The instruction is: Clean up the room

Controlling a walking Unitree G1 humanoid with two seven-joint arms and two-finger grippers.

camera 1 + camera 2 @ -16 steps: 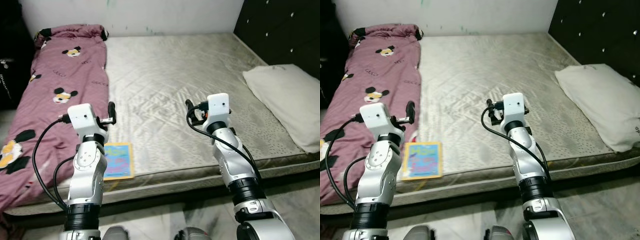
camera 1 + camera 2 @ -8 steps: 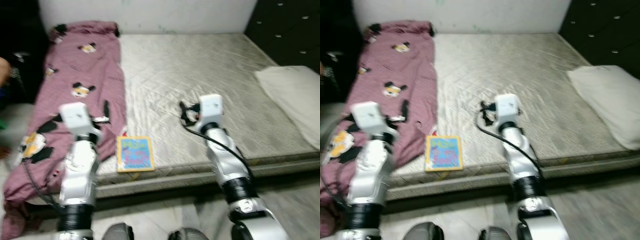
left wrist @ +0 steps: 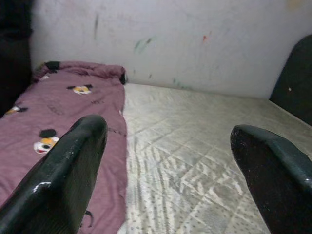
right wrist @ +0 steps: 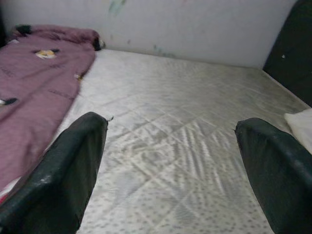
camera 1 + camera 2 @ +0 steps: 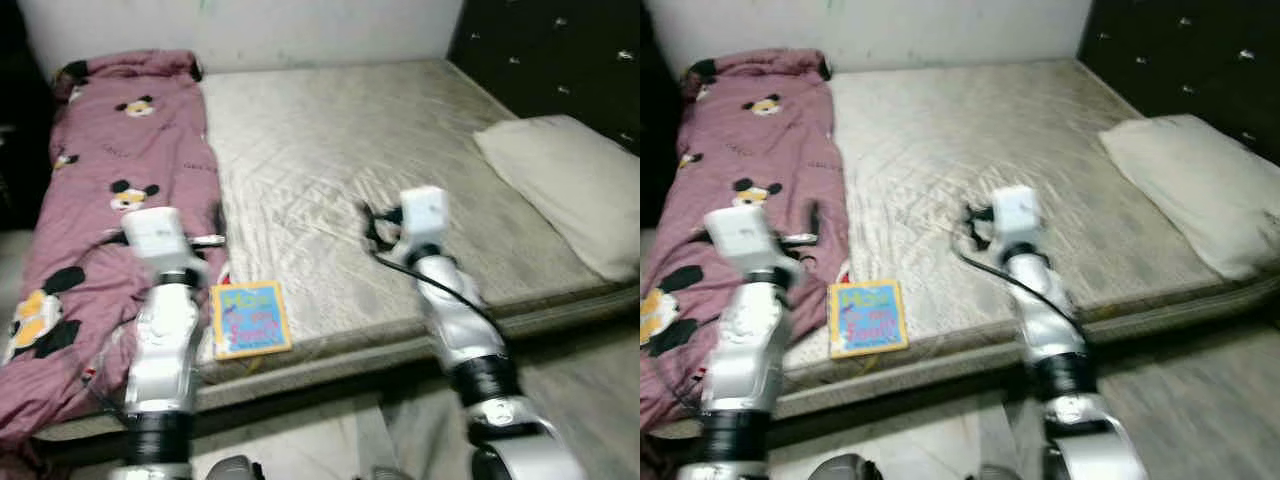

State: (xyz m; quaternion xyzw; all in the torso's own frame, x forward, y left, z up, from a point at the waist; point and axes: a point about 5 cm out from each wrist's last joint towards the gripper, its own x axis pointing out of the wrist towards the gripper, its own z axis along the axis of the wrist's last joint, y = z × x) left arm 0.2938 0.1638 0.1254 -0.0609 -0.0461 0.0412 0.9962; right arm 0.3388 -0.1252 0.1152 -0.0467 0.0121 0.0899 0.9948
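Swinging back rightward along the bed (image 5: 330,160), the camera leaves the book (image 5: 250,318) further left in view; left hand (image 3: 168,161) and right hand (image 4: 170,161) hover open, nothing collected.

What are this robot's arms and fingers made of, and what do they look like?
Both arms are jointed silver segments with black rings at the joints. Each wrist carries a white boxy block, and loose black cables loop along the outside. The left gripper and right gripper each have two long, glossy black fingers with rounded tips.
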